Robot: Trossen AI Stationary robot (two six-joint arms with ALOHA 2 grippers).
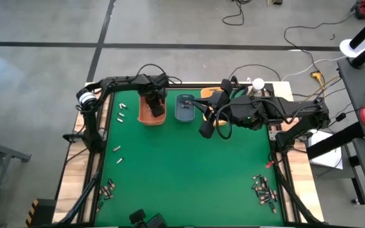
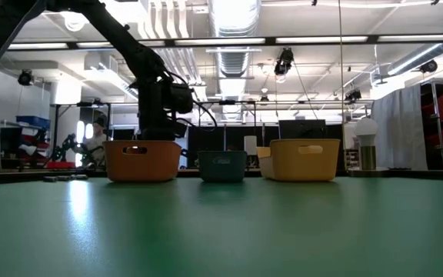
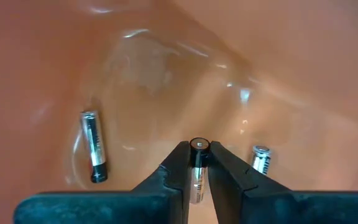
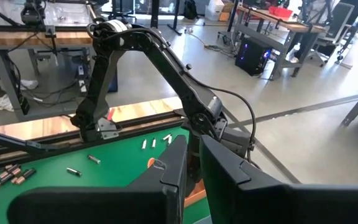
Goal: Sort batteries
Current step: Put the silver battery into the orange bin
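- Green table (image 1: 182, 183), seen from above: 3 bins in a row near its 12 o'clock edge, the orange bin (image 1: 146, 116) toward 11, the blue-grey bin (image 1: 184, 109) at 12, the yellow bin (image 2: 303, 159) toward 1 and mostly covered by the right arm.
- Left arm reaches in from the 10 o'clock corner. The left gripper (image 3: 199, 155) is down inside the orange bin, fingers closed on 1 silver battery (image 3: 197, 168), which stands on end between the fingertips with its cap showing.
- Right arm comes in from 3 o'clock and lies across the yellow bin. The right gripper (image 1: 206, 130) hangs with its fingertips over the blue-grey bin. Its fingers (image 4: 174, 163) stand a narrow gap apart with nothing between them.
- Inside the orange bin, wrist view: 2 more batteries lie on the floor, a long one (image 3: 93, 147) at 9 o'clock of the held battery and a short one (image 3: 261, 160) at 3 o'clock, both clear of the fingers.
- Loose batteries on the mat, from above: a heap (image 1: 265, 190) at the 4 o'clock corner, a smaller heap (image 1: 108, 189) at the 7 o'clock corner.
- A few light-coloured singles (image 1: 121, 112) lie near 10 o'clock beside the orange bin, and 2 more (image 1: 118, 154) lie at 8 o'clock, well apart from the heaps.
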